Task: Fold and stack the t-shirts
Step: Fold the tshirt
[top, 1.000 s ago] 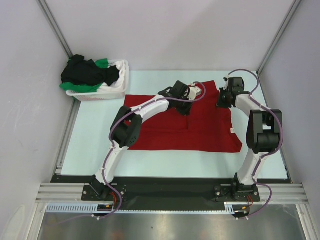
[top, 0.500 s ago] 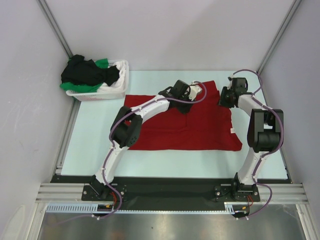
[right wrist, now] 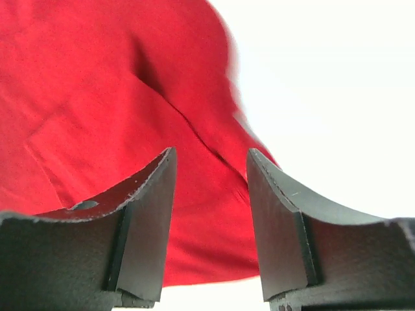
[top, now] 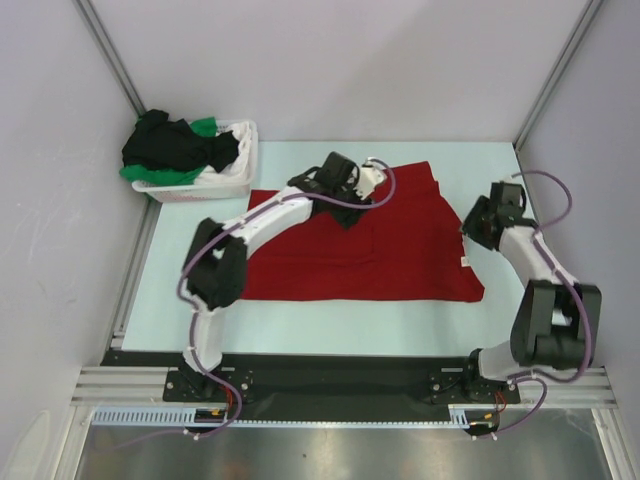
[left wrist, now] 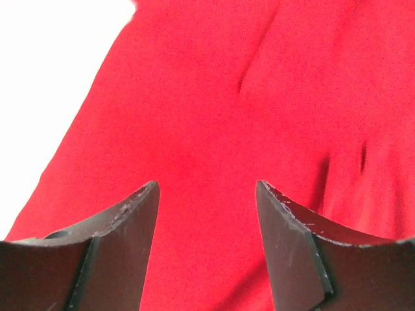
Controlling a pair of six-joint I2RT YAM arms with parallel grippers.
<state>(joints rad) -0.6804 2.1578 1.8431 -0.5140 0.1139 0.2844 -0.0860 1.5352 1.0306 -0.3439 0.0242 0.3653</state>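
Observation:
The red t-shirt [top: 400,250] lies partly folded on the table, with a pale label [top: 463,262] at its right edge. My left gripper [top: 345,207] hovers over the shirt's far left part. It is open, and only red cloth [left wrist: 214,97] shows below the gap [left wrist: 207,188]. My right gripper [top: 473,222] is at the shirt's right edge, open and empty [right wrist: 211,154], with the cloth's edge [right wrist: 194,246] beneath it. Black and green t-shirts [top: 175,148] are heaped in the basket.
A white laundry basket [top: 228,180] stands at the far left corner of the pale table [top: 190,290]. Grey walls close in the left, right and back. A black rail [top: 330,375] with the arm bases runs along the near edge.
Both grippers have opened and let go of the red shirt. The right arm has drawn back to the right and nearer. The left gripper has shifted a little left.

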